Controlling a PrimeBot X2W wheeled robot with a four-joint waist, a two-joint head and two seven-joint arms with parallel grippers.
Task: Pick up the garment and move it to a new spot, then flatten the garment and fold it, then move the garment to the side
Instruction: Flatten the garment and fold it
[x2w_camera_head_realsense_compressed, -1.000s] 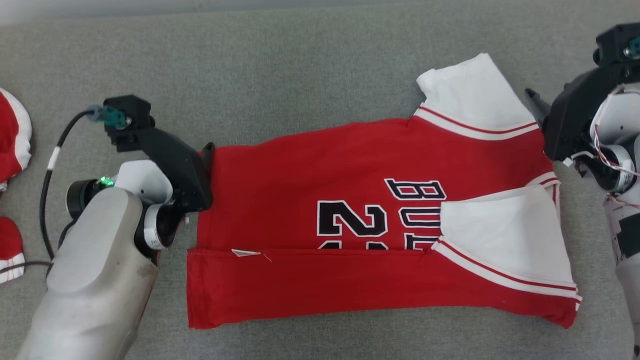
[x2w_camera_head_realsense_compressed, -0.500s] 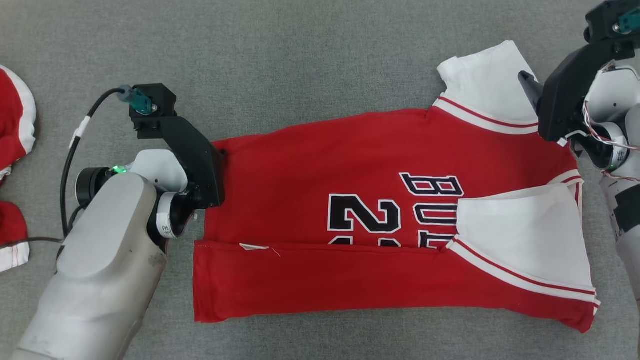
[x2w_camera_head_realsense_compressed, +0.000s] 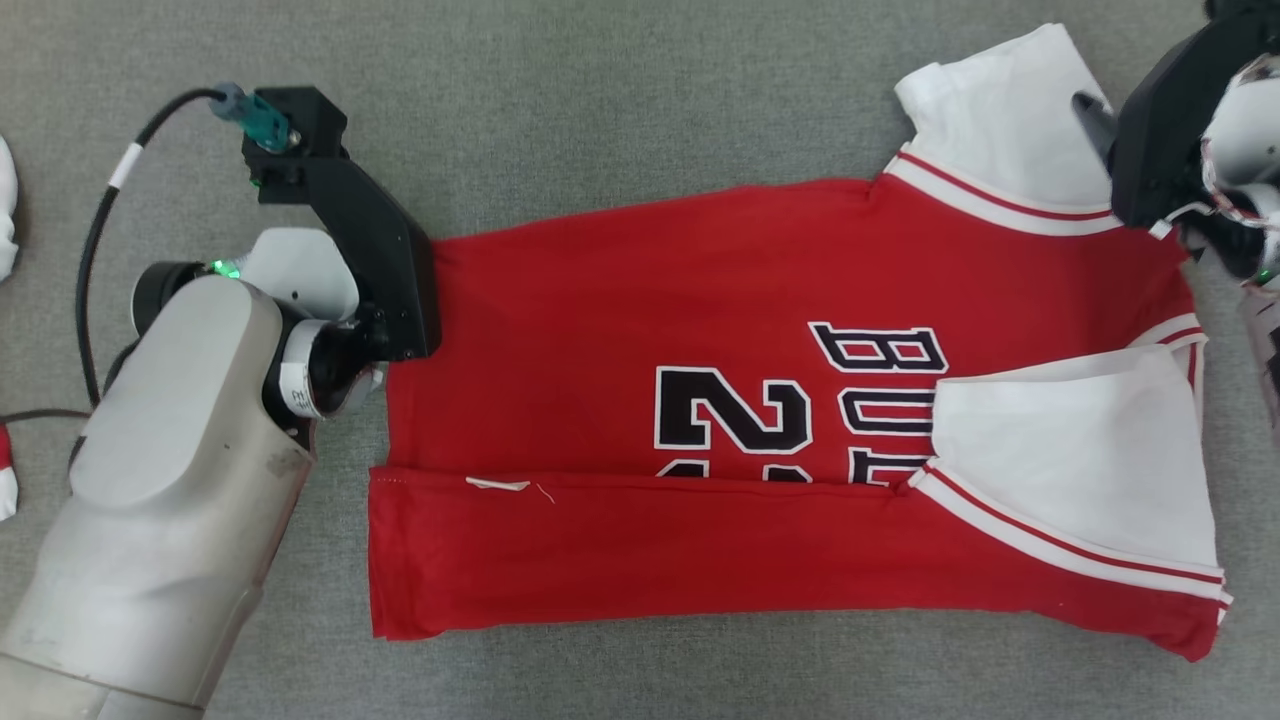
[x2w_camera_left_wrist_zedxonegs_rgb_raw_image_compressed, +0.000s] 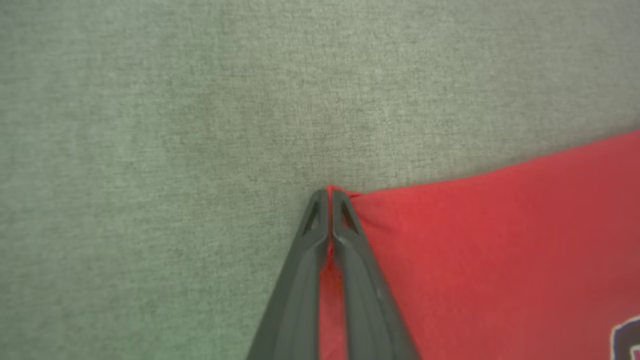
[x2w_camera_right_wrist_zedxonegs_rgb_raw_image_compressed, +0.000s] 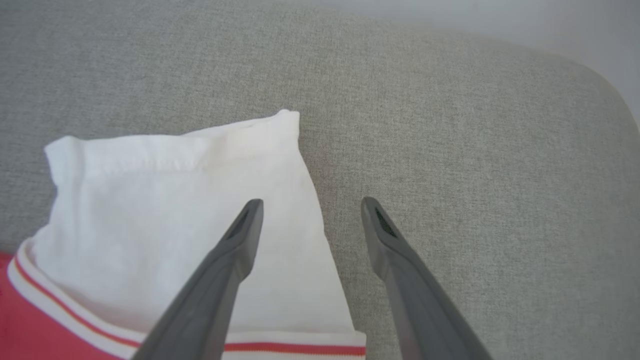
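A red jersey (x2w_camera_head_realsense_compressed: 620, 330) with black lettering and white sleeves lies spread on the grey cloth surface, its near long edge folded up over the body. My left gripper (x2w_camera_left_wrist_zedxonegs_rgb_raw_image_compressed: 329, 192) is shut on the jersey's far left corner, red cloth pinched between the fingers; in the head view this left gripper (x2w_camera_head_realsense_compressed: 430, 250) sits at that corner. My right gripper (x2w_camera_right_wrist_zedxonegs_rgb_raw_image_compressed: 311, 202) is open above the outer edge of the far white sleeve (x2w_camera_right_wrist_zedxonegs_rgb_raw_image_compressed: 175, 210), one finger over the sleeve and one over bare cloth. In the head view the right gripper (x2w_camera_head_realsense_compressed: 1092, 112) is at the far white sleeve (x2w_camera_head_realsense_compressed: 1000, 110).
Other red and white garments (x2w_camera_head_realsense_compressed: 5, 230) peek in at the left edge. A black cable (x2w_camera_head_realsense_compressed: 100, 220) loops behind my left wrist. The surface's rounded far edge (x2w_camera_right_wrist_zedxonegs_rgb_raw_image_compressed: 600, 85) shows in the right wrist view. The near white sleeve (x2w_camera_head_realsense_compressed: 1070, 450) lies folded over the jersey's body.
The head camera has shifted. My left gripper has come down and closed on the far left corner. My right gripper has come in over the far sleeve's edge.
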